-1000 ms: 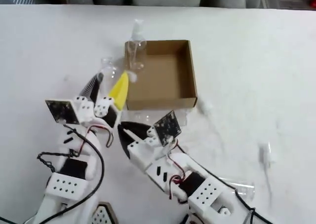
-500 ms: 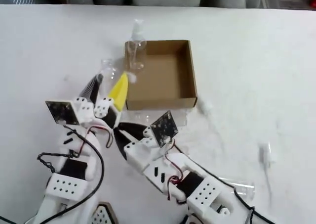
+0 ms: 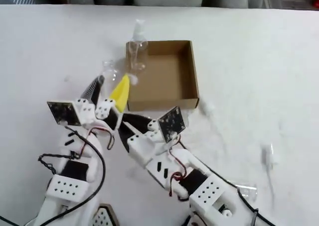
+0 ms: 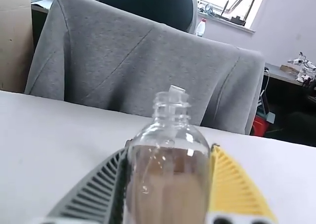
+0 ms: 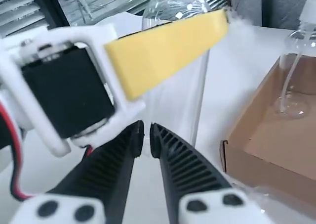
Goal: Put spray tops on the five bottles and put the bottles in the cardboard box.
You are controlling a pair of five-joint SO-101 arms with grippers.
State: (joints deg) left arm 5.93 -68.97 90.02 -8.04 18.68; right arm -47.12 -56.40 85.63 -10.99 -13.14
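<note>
Far left: grey-and-yellow left claw pinching an uncapped bottle from both sides. Bottle upright on the table, long axis vertical, neck open and pointing up, just beside the left wall of the box.

Centre left: right claw, black, pressed almost together with only a thin slit left and nothing visible in it. Tips aimed toward the left claw's base, close beside it, low and short of the held bottle.

Centre: cardboard box, open side up, with one capped bottle standing at its far left corner, spray head on.

Right: one loose spray top on the table just off the box's near right corner; a second spray top well apart, farther right and nearer the arms.

Deciding relation, as a judgement: both loose tops to the right of the right claw, on the opposite side from where its tips point; right arm clearly the nearer one, left arm occupied as bottle holder. Likely requirement: claw spread, turned rightward to the nearer top, then a descent along the bottle's vertical axis onto the open neck.
</note>
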